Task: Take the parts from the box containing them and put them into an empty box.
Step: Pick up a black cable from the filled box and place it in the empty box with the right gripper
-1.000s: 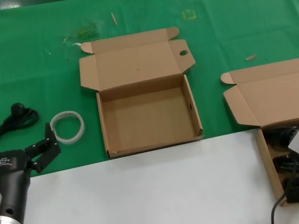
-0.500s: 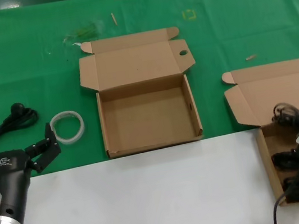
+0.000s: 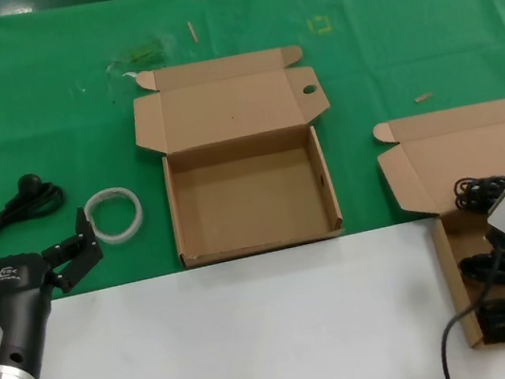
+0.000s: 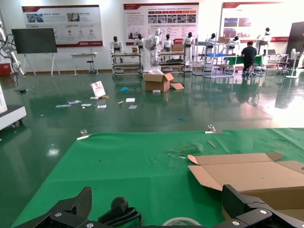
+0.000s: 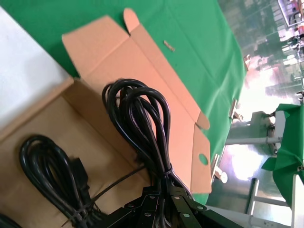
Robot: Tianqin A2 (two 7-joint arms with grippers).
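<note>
The box holding the cables (image 3: 453,283) lies at the right front, lid (image 3: 478,154) open; it also shows in the right wrist view (image 5: 42,118). My right gripper (image 3: 503,207) is shut on a looped black cable bundle (image 3: 477,191) and holds it just above that box; in the right wrist view the fingers (image 5: 166,183) pinch the bundle (image 5: 142,118). More coiled cables (image 3: 496,271) lie inside the box (image 5: 52,166). The empty box (image 3: 250,204) sits open in the middle, with a round hole (image 3: 309,89) in its lid tab. My left gripper (image 3: 90,239) is open and empty at the front left.
A white translucent ring (image 3: 114,214) and a black cord with a ball end (image 3: 32,191) lie on the green cloth next to my left gripper; both show in the left wrist view, ring (image 4: 183,222) and cord (image 4: 118,209). A white table surface (image 3: 256,333) fills the front.
My right gripper has risen out of the right box with the cable bundle and shifted slightly left. The left arm has not moved.
</note>
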